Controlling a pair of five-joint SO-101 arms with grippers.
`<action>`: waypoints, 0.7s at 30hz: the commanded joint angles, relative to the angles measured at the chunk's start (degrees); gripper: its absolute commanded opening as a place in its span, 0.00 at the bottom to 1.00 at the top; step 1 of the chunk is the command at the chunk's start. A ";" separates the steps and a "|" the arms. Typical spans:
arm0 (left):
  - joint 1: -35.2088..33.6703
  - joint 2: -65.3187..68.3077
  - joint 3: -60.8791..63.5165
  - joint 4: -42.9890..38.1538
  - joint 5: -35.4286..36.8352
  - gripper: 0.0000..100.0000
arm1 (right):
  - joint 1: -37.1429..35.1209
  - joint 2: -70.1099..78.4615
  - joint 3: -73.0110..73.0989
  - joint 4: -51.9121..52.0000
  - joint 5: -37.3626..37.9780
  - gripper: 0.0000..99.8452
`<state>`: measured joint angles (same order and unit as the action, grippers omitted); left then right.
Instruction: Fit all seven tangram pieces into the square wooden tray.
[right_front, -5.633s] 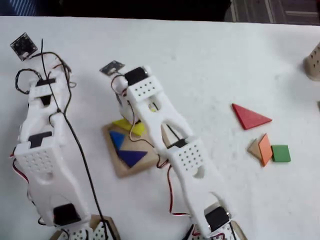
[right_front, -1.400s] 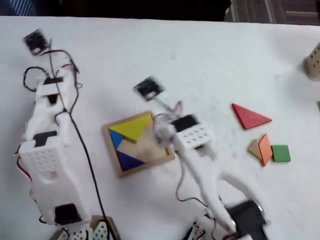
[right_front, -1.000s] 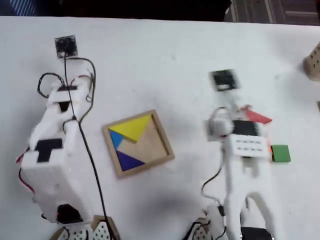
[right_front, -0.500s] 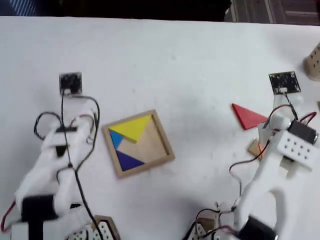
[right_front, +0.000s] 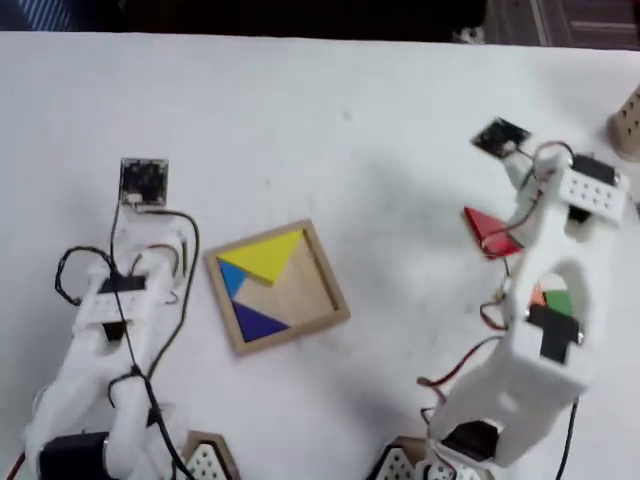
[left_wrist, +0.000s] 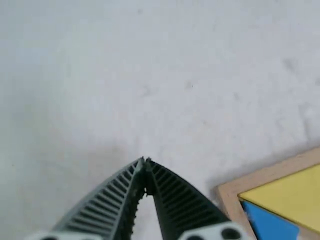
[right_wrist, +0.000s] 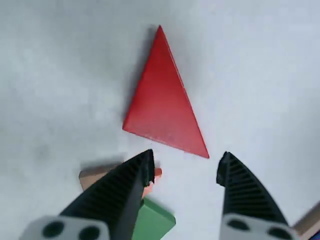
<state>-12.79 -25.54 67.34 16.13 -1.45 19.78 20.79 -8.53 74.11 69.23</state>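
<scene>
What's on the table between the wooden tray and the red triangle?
Nothing. In the high view, the stretch of white table between the wooden tray and the red triangle is bare.

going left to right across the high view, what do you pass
left arm → wooden tray → red triangle → green piece → beige perforated object at the edge
</scene>
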 joint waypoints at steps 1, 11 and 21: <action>-0.13 -1.80 -0.79 0.00 -0.70 0.03 | -3.91 3.74 -9.32 5.32 1.49 0.22; -0.22 -1.71 -0.53 0.26 -0.26 0.27 | -1.63 12.97 -17.76 12.88 13.45 0.28; -0.22 -1.63 -0.53 0.35 -0.26 0.27 | 0.92 18.68 -17.67 12.88 22.51 0.32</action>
<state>-12.79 -25.54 67.34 16.13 -1.54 19.78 39.60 -24.00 86.24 88.92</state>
